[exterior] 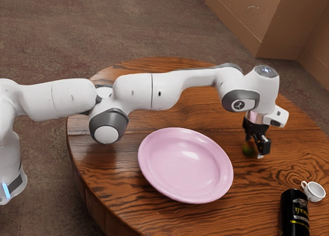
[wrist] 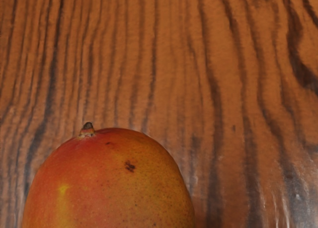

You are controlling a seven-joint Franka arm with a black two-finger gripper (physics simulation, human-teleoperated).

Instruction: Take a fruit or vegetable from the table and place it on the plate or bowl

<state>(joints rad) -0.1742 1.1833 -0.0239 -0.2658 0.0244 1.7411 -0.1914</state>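
Note:
A red-orange mango point(exterior: 249, 149) with a green patch sits on the wooden table point(exterior: 169, 210), just off the plate's rim toward the exterior view's right. My black gripper point(exterior: 255, 145) is down over it, one finger on each side, not yet shut on the fruit. In the wrist view the mango point(wrist: 109, 181) looms large right under my hand, its stem point(wrist: 88, 129) pointing away over the wood grain. The pink plate point(exterior: 185, 164) lies empty at the table's middle, toward the exterior view's left of the gripper.
A dark bottle point(exterior: 294, 213) lies near the table's front right edge with a small white cup point(exterior: 313, 190) beside it. Cardboard boxes point(exterior: 267, 17) stand on the floor at the back right. My arm's elbow point(exterior: 108, 124) hangs over the table's left part.

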